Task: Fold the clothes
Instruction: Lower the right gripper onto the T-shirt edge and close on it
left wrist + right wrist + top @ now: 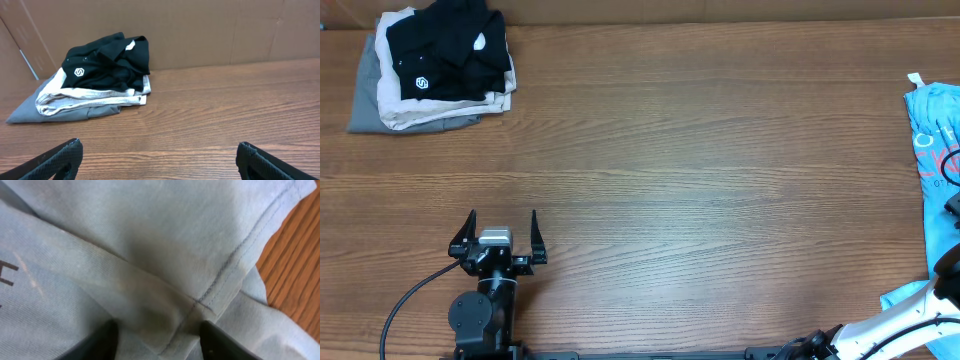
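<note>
soft even light on my table (670,150); my right wrist view is blurry close up, with a dark shadow mid-frame on the shirt (150,255).

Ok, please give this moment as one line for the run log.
left jaws: open, empty | right jaws: astride a fold of the blue shirt, grip unclear | shirt: bunched, right table edge

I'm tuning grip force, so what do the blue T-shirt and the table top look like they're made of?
Blue T-shirt: looks like a thin, soft knit, probably cotton or a blend. It is matte, with soft creases and a stitched seam in the right wrist view.
Table: brown wood-grain surface, smooth with a slight sheen. Whether it is solid wood or laminate cannot be told.
</note>
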